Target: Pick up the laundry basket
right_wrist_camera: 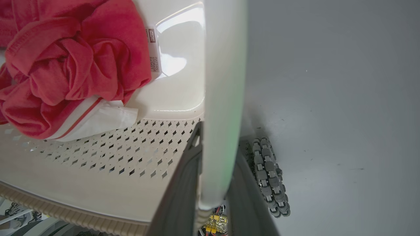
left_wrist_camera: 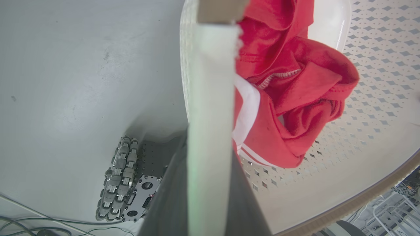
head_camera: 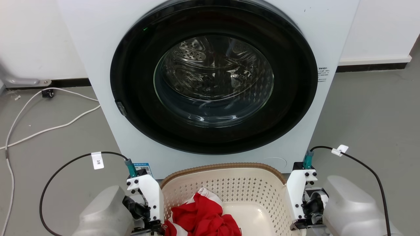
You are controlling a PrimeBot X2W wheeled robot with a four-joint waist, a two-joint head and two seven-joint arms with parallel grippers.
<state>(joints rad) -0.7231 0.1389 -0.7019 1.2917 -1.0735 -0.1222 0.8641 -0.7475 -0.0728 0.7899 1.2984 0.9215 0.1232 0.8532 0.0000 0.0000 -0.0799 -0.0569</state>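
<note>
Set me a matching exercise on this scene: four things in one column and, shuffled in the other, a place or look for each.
Things
1. laundry basket
2. red garment
3. washing machine door
4. white cable

Descriptions
A. round, black ring around a glass centre
B. trailing across the grey floor at the head view's left
C. cream perforated walls, brown rim
D. bunched up inside the basket

Pairs: 1-C, 2-D, 3-A, 4-B
</note>
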